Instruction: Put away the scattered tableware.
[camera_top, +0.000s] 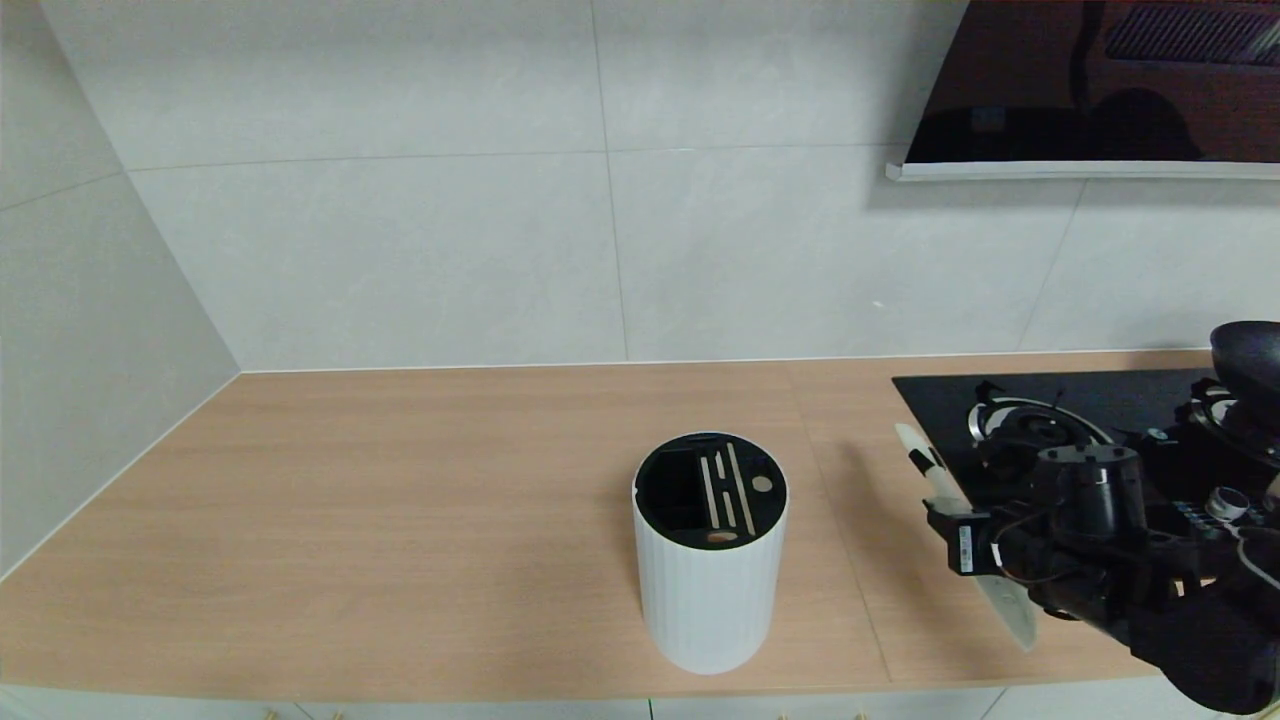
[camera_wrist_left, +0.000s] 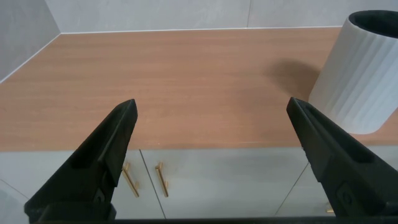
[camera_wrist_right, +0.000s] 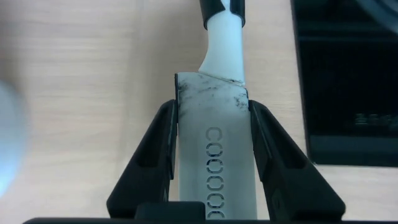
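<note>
A white ribbed cylindrical holder (camera_top: 709, 556) with a black slotted top stands near the counter's front edge; its side shows in the left wrist view (camera_wrist_left: 360, 71). My right gripper (camera_top: 962, 535) hovers to the right of the holder, beside the hob, shut on a white knife (camera_top: 960, 525). The knife's cream handle points toward the wall and its blade toward the counter's front edge. In the right wrist view the fingers (camera_wrist_right: 155, 155) clamp the blade (camera_wrist_right: 213, 162) just behind the handle (camera_wrist_right: 224, 43). My left gripper (camera_wrist_left: 211, 155) is open, low before the counter's front edge, left of the holder.
A black hob (camera_top: 1080, 420) with burners lies at the counter's right end, close under the right arm. A dark extractor hood (camera_top: 1090, 90) hangs above it. The wooden counter (camera_top: 400, 500) stretches bare to the left. Cupboard handles (camera_wrist_left: 161, 180) show below the counter edge.
</note>
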